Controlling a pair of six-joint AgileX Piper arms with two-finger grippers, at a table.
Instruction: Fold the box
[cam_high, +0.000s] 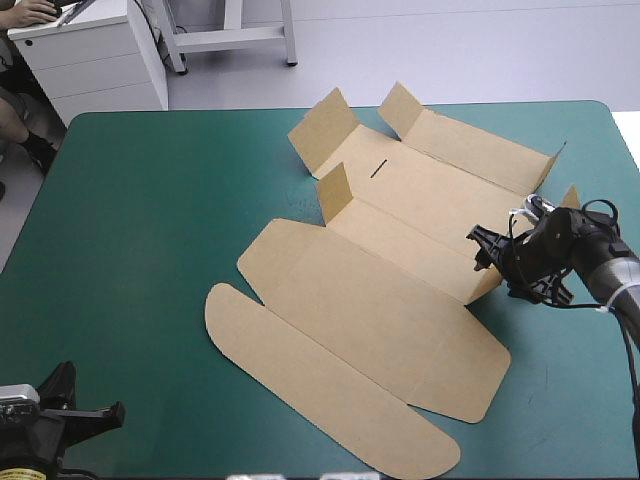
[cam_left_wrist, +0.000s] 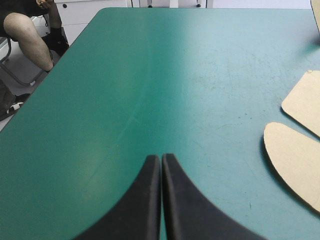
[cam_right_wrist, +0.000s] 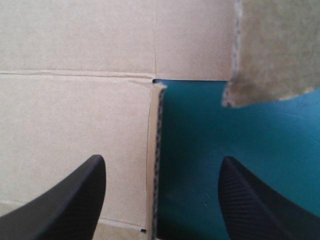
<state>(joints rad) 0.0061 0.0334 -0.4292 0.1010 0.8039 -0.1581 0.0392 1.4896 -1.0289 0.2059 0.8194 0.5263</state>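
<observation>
The box (cam_high: 370, 300) lies mostly flat across the worktop (cam_high: 150, 220), its far flaps raised. The right pincer (cam_high: 478, 252) stands spread astride its right edge, and the left pincer (cam_left_wrist: 161, 159) rests clenched and empty, well apart. The board looks light and stiff and should bend along its scores, so grip it by a flap's edge.

One box (cam_high: 370, 300), two grippers (cam_left_wrist: 161, 156) (cam_right_wrist: 162, 161)
</observation>
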